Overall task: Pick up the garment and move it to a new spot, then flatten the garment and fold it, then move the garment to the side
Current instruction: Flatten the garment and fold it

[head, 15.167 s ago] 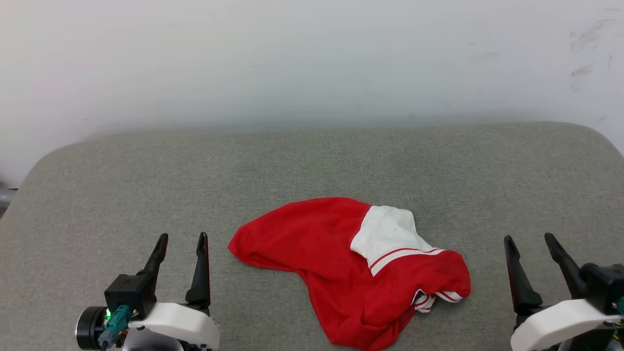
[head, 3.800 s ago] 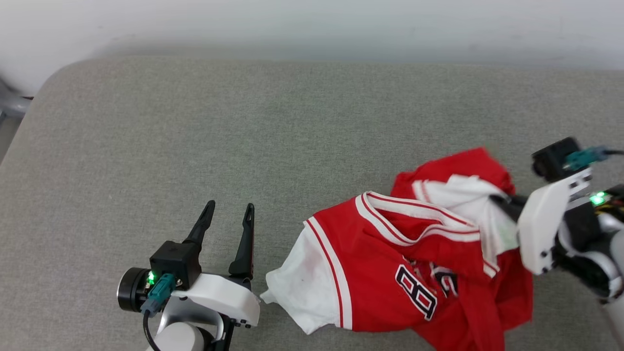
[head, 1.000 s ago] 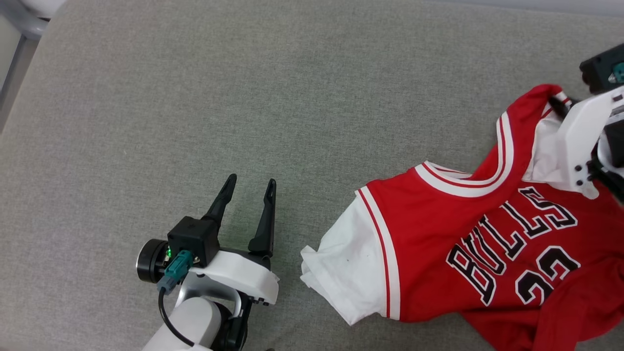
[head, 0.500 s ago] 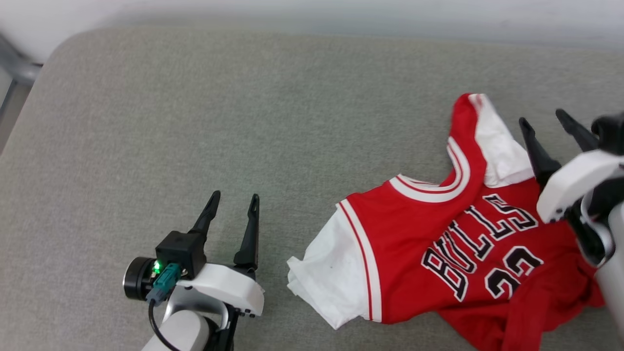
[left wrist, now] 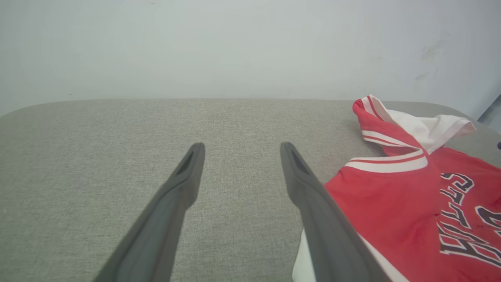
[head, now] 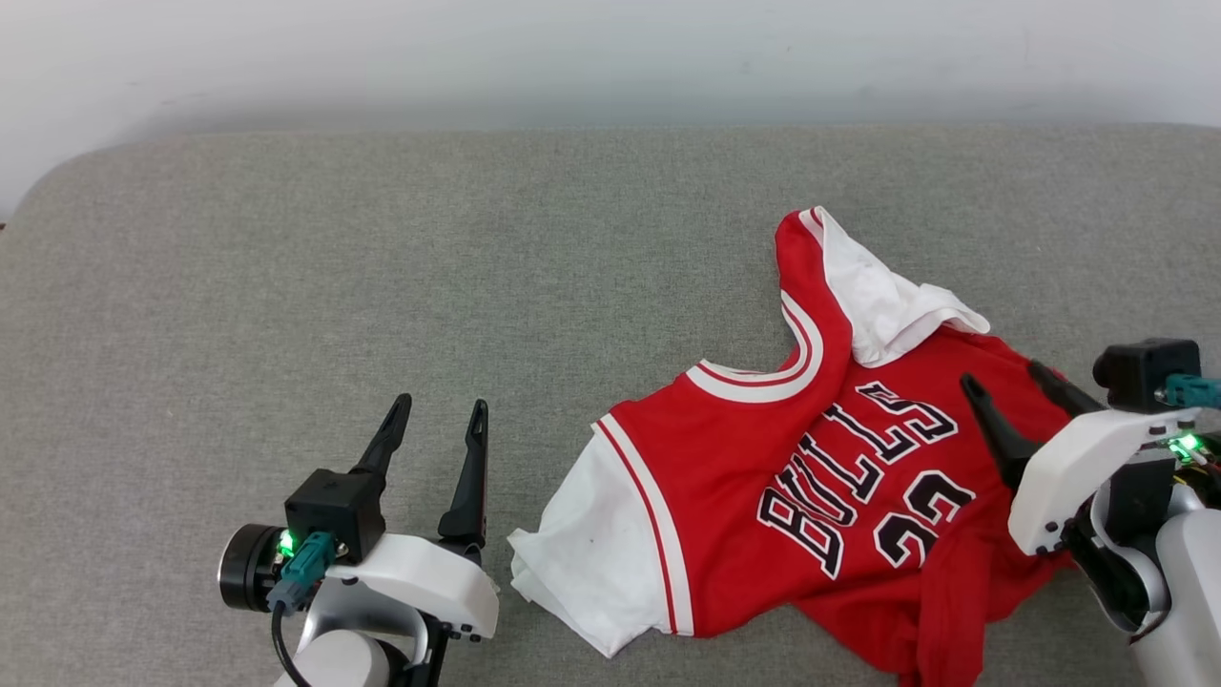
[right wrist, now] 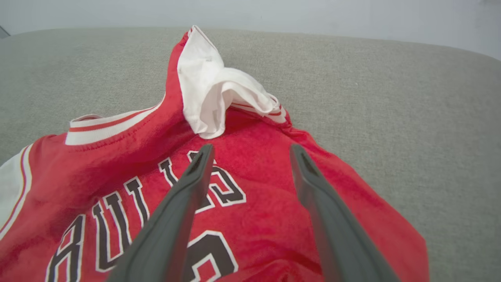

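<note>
1 shirt [head: 725, 458] is lying chest-up on the gray cushion [head: 382, 239], right of center, w/ 2 white sleeves showing. 2 grippers: left gripper [head: 442, 403] is sitting just beside it, fingers spread, nothing in them; right gripper [head: 1002, 374] is hovering over the shirt, also spread & empty.

free: grey cushion [head: 286, 286] is lying bare left of and beyond the red jersey [head: 744, 458] | blocking: its white sleeve [head: 882, 301] is bunching up just ahead of the right gripper [head: 999, 374]
</note>
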You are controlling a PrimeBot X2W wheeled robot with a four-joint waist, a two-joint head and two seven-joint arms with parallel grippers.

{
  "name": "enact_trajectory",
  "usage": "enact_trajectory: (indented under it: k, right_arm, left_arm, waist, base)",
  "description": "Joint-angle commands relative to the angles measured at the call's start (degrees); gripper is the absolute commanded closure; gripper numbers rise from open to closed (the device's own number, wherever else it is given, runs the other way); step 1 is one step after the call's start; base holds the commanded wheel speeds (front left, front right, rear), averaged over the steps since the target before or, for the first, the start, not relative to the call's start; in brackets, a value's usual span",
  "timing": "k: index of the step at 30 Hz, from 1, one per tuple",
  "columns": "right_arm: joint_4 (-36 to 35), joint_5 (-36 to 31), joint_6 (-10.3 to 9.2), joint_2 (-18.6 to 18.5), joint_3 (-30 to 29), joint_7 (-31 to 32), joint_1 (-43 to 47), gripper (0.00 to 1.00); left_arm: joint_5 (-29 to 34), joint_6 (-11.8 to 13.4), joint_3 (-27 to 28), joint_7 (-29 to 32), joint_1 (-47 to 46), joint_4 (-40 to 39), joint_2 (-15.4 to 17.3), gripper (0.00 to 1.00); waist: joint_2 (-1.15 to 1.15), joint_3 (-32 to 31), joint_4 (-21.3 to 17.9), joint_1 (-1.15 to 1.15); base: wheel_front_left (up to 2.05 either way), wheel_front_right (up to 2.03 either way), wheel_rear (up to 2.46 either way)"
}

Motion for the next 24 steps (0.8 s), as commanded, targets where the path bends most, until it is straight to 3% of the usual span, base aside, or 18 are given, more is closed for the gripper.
enact_trajectory:
  k: [1, 8, 19, 20, 21, 24]
  right_arm:
    - [-0.8, 0.3, -0.06, -0.4, 0.2, 1.8, 0.1, 0.0]
    - [-2.8, 0.2, -0.06, -3.4, 2.9, 8.6, -5.8, 0.0]
    - [0.2, 0.6, -0.06, -11.0, 16.6, 17.6, -15.8, 0.0]
    - [0.6, 0.9, -0.06, -11.4, 17.2, 17.5, -16.8, 0.6]
    - [1.0, 1.4, -0.06, -11.6, 17.4, 17.3, -17.5, 1.0]
    - [2.8, 2.2, -0.06, -11.9, 16.5, 16.1, -19.4, 1.0]
  left_arm:
    - [0.1, 0.1, -0.1, 0.3, 0.2, -0.4, 0.3, 0.0]
    - [0.6, -0.4, -0.8, 0.5, -1.6, -1.3, 0.1, 0.0]
    - [0.7, -0.9, -1.3, -0.5, -4.0, -0.3, -1.1, 0.0]
    - [0.7, -0.9, -1.4, -0.7, -4.1, -0.1, -1.2, 0.0]
    - [0.6, -0.9, -1.4, -0.7, -4.2, 0.0, -1.3, 0.0]
    - [0.5, -1.0, -1.4, -1.1, -4.6, 0.5, -1.6, 0.0]
  waist:
    - [0.0, 0.4, -0.1, 0.01]
    - [0.0, 2.9, 1.3, 0.01]
    - [0.0, 7.1, 3.7, 0.01]
    - [0.0, 7.3, 3.9, 0.01]
    - [0.0, 7.5, 4.0, 0.01]
    - [0.0, 7.9, 4.2, 0.01]
  base:
    - [0.0, 0.0, 0.0]
    - [0.0, 0.0, 0.0]
    - [0.0, 0.0, 0.0]
    - [0.0, 0.0, 0.0]
    - [0.0, 0.0, 0.0]
    - [0.0, 0.0, 0.0]
